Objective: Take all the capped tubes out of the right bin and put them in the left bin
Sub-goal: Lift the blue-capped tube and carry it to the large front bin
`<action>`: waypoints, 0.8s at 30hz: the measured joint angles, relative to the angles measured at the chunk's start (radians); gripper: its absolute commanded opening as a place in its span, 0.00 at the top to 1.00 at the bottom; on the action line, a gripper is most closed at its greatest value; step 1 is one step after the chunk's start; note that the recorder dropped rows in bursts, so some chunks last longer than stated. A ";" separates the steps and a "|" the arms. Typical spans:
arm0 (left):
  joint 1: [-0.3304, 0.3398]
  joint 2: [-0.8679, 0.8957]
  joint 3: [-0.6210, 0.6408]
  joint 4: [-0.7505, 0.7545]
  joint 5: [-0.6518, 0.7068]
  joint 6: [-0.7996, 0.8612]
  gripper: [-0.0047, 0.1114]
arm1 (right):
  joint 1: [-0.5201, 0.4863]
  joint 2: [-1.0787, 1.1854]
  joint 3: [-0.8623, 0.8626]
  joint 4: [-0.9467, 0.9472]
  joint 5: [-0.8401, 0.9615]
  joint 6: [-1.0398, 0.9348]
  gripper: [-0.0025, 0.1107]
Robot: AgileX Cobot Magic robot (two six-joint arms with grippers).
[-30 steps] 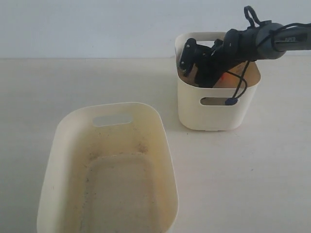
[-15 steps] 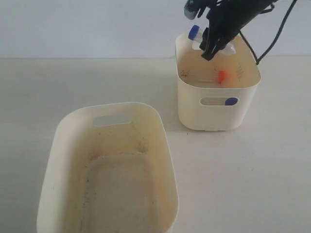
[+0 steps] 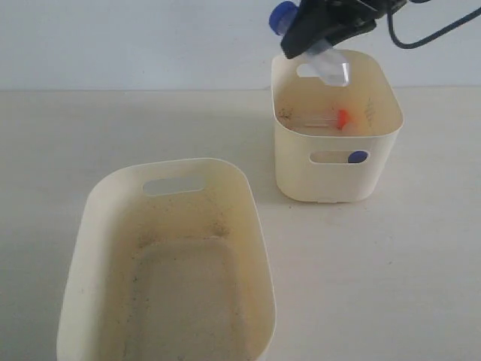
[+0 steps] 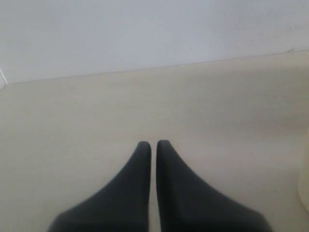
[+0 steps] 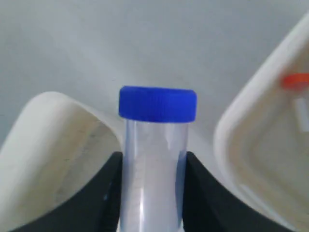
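High over the back rim of the right bin [image 3: 299, 177], my right gripper [image 3: 316, 39] is shut on a clear blue-capped tube [image 3: 333, 68], which hangs tilted with its blue cap [image 3: 282, 15] up and to the left. In the right wrist view the tube [image 5: 153, 145] stands between the black fingers [image 5: 104, 193] of this gripper [image 5: 152, 162]. An orange-capped tube [image 3: 340, 117] lies inside the right bin, and another blue cap [image 3: 358, 157] shows through its front handle slot. The speckled left bin [image 3: 192, 162] holds no tubes. My left gripper [image 4: 153, 144] is shut on nothing above bare table.
Pale table surface [image 3: 391, 263] lies between and around the two bins, with a white wall [image 3: 150, 37] behind. The right wrist view takes in both bins: the left bin [image 5: 53, 130] and the right bin [image 5: 251, 111]. A cream bin edge [image 4: 305, 188] touches the left wrist view.
My right gripper has risen out of the right bin with the blue-capped tube and shifted left. An orange-capped tube and a blue cap have stayed in sight in the bin.
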 measured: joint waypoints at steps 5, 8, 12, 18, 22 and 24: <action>0.000 0.000 0.000 0.000 0.000 0.000 0.92 | 0.114 -0.036 0.120 0.091 0.002 0.034 0.98; 0.000 0.000 0.000 0.000 0.000 0.000 0.92 | 0.210 -0.054 0.234 0.100 0.001 0.039 0.98; 0.000 0.000 0.000 0.000 0.000 0.000 0.92 | 0.330 -0.055 0.358 0.103 -0.090 0.071 0.83; 0.000 0.000 0.000 0.000 0.000 0.000 0.92 | 0.453 -0.055 0.408 0.105 -0.214 0.098 0.23; 0.000 0.000 0.000 0.000 0.000 0.000 0.92 | 0.478 -0.058 0.408 0.088 -0.298 0.098 0.40; 0.000 0.000 0.000 0.000 0.000 0.000 0.92 | 0.478 -0.058 0.406 0.047 -0.327 0.098 0.52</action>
